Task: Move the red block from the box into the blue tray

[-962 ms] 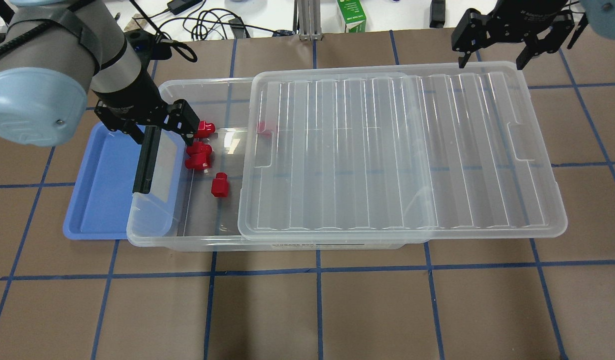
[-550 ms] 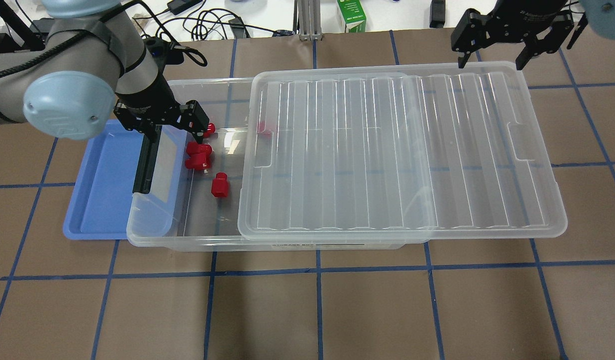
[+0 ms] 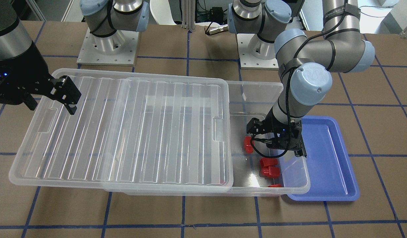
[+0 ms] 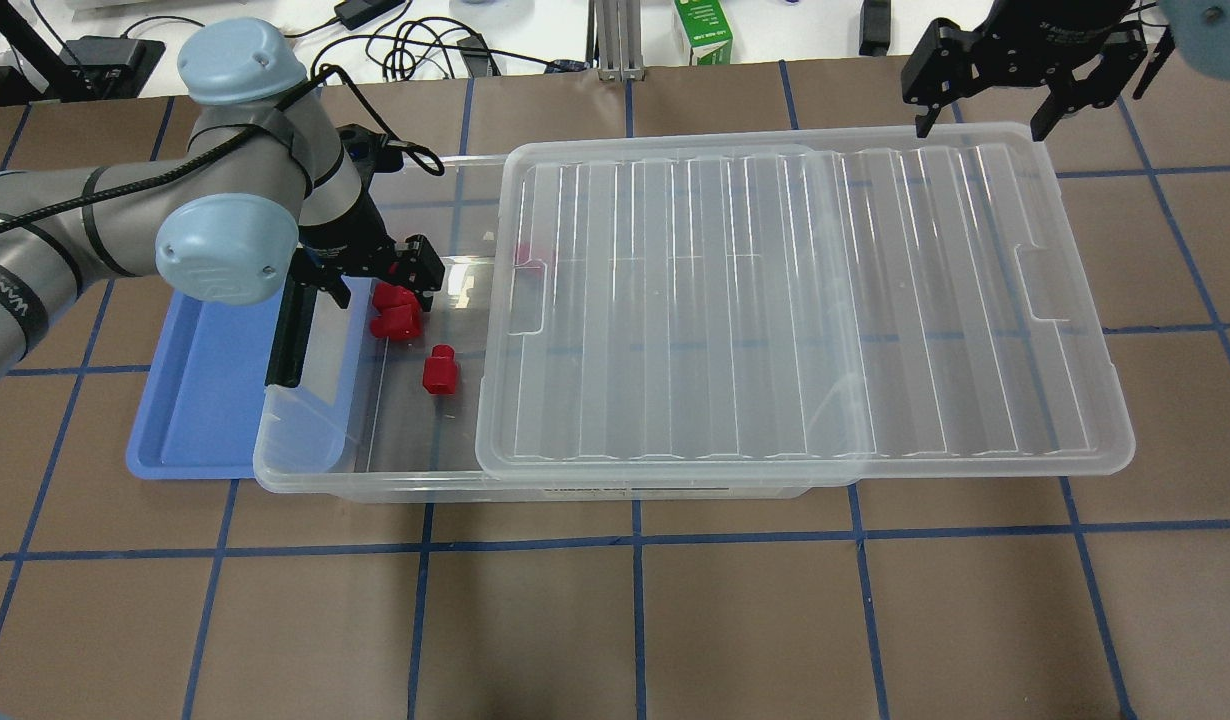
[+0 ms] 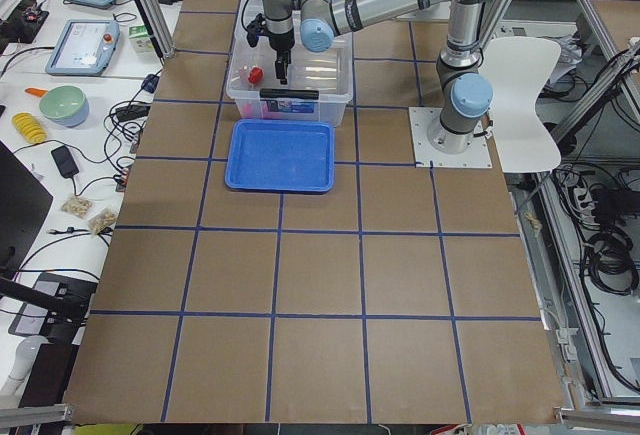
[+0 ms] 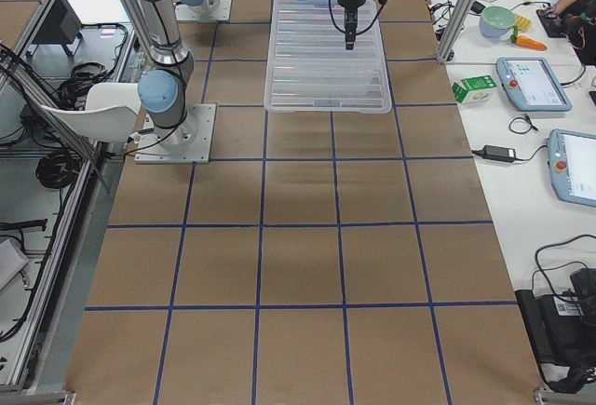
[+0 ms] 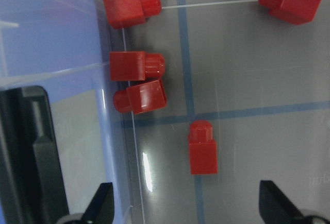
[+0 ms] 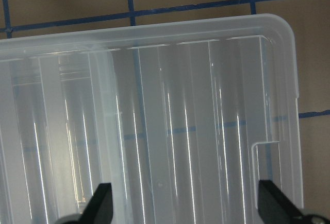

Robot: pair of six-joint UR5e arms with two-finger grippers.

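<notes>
Several red blocks lie in the open left end of the clear box [image 4: 375, 482]: a pair [image 4: 395, 320], a lone one [image 4: 439, 371] and one under the lid's edge [image 4: 525, 255]. My left gripper [image 4: 380, 285] hangs open and empty over them. In the left wrist view [image 7: 188, 208] the lone block [image 7: 202, 148] lies just ahead of the gap between the fingers, and the pair [image 7: 138, 80] lies by the box wall. The blue tray [image 4: 205, 400] lies partly under the box's left end and holds nothing visible. My right gripper [image 4: 983, 115] is open over the lid's far right corner.
The ribbed clear lid [image 4: 795, 300] is slid to the right and covers most of the box. A black bar [image 4: 290, 330] runs along the box's left end, beside the left gripper. A green carton [image 4: 703, 30] and cables lie beyond the table's far edge.
My left arm has swung right, from over the box's left wall to over the red blocks, and one far block is now hidden beneath it. The right arm has not moved.
</notes>
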